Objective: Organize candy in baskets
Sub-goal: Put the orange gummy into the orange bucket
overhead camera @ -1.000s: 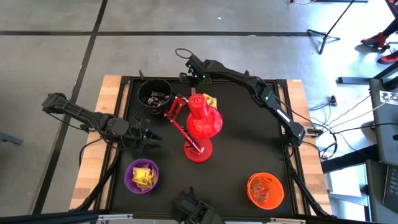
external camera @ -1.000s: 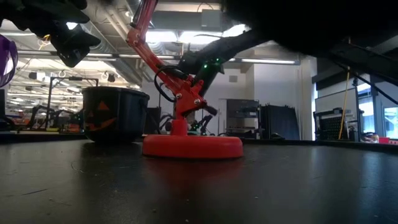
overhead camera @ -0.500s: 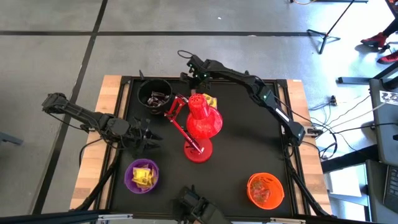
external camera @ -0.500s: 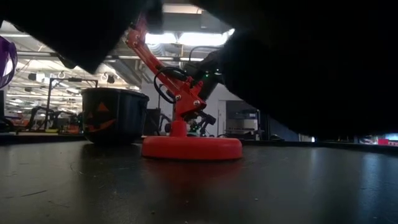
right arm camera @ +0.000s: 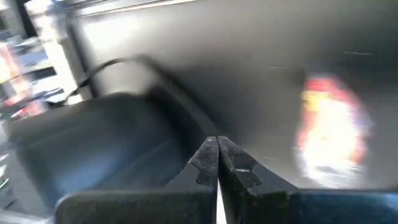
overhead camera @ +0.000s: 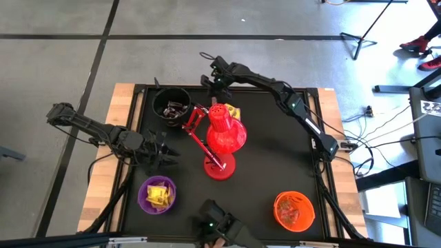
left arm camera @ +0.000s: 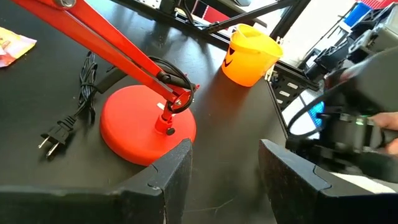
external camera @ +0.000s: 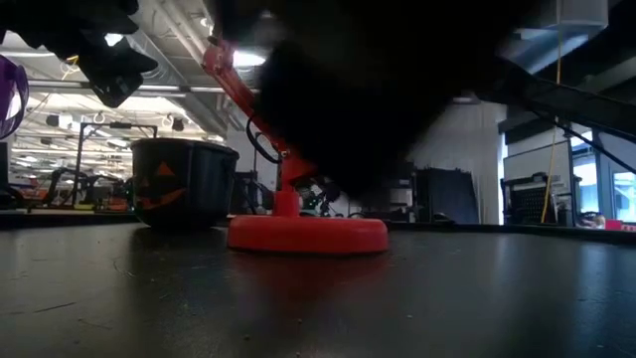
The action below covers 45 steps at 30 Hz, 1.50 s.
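The black bucket (overhead camera: 171, 105), with dark candy in it, stands at the table's far left. The purple bucket (overhead camera: 157, 194), holding yellow candy, is at the near left, and the orange bucket (overhead camera: 294, 210) at the near right. A loose yellow candy (overhead camera: 232, 111) lies behind the red lamp's head. My right gripper (overhead camera: 210, 80) hovers at the far edge, between the black bucket and that candy, its fingers (right arm camera: 216, 155) shut with nothing between them. My left gripper (overhead camera: 162, 153) waits open at the left, above the table, facing the lamp base (left arm camera: 144, 127).
A red desk lamp stands mid-table on a round base (overhead camera: 219, 167), its head (overhead camera: 225, 131) leaning toward the far side and its cord and plug (left arm camera: 56, 134) lying on the mat. A dark device (overhead camera: 217, 226) sits at the near edge. A large dark shape covers the middle of the low view.
My right gripper has rolled and tipped at the wrist and shifted a little along the table's far edge, staying shut. In the low view a dark shape has moved across the picture. The buckets, the lamp and the loose candy have stayed in place.
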Tool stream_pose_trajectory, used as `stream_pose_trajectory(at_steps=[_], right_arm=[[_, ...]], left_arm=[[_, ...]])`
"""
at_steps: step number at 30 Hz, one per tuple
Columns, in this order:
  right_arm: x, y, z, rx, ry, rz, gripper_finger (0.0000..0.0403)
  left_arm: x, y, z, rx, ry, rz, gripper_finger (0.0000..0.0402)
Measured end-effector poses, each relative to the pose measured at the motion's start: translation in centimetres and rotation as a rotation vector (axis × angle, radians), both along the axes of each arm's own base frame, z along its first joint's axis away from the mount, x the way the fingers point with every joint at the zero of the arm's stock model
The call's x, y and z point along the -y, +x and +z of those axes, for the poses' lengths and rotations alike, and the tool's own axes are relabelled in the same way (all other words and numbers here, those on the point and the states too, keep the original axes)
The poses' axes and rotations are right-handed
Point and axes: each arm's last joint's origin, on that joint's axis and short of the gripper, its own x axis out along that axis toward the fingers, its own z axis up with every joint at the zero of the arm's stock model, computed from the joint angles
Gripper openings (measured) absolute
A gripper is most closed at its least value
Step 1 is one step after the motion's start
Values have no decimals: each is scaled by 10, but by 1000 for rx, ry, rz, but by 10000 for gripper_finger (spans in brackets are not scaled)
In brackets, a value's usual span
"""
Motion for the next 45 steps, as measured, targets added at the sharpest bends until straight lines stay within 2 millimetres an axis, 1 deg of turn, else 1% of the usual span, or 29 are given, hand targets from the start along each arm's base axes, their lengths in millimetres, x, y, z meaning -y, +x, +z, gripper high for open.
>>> stream_pose_trajectory(at_steps=[4, 7, 9, 13, 18, 20, 23, 28, 30, 35, 38, 42, 45], right_arm=[[-4, 14, 11, 152, -61, 63, 3], [-8, 14, 19, 155, -107, 87, 3], [-6, 9, 28, 140, -165, 84, 3], [-6, -7, 51, 38, -315, 84, 3], [-13, -31, 75, -189, -520, 140, 3], [-19, -39, 86, -265, -585, 178, 3], [-32, -48, 100, -376, -652, 207, 3], [-62, -56, 125, -568, -774, 183, 3], [-75, -60, 133, -659, -830, 174, 3], [-101, -72, 136, -907, -865, 171, 3], [-108, -80, 136, -1026, -871, 156, 3], [-113, -82, 132, -1044, -868, 170, 3], [-120, -88, 135, -1052, -879, 164, 3]], left_arm=[[0, 0, 0, -2, -11, 4, 174], [0, 0, 0, -3, -19, 12, 174], [0, 0, 0, -3, -23, 15, 174], [0, 0, 0, -5, -37, 29, 174], [-9, 1, 0, -29, -20, 101, 174], [-16, 1, 4, -74, -10, 149, 174], [-27, 0, 17, -128, 22, 224, 174], [-48, -1, 42, -191, 136, 346, 174], [-58, 0, 48, -233, 182, 387, 174], [-83, 6, 60, -312, 250, 451, 174], [-99, 14, 64, -341, 249, 440, 174], [-124, 24, 62, -392, 232, 433, 174], [-142, 31, 55, -435, 215, 418, 174]])
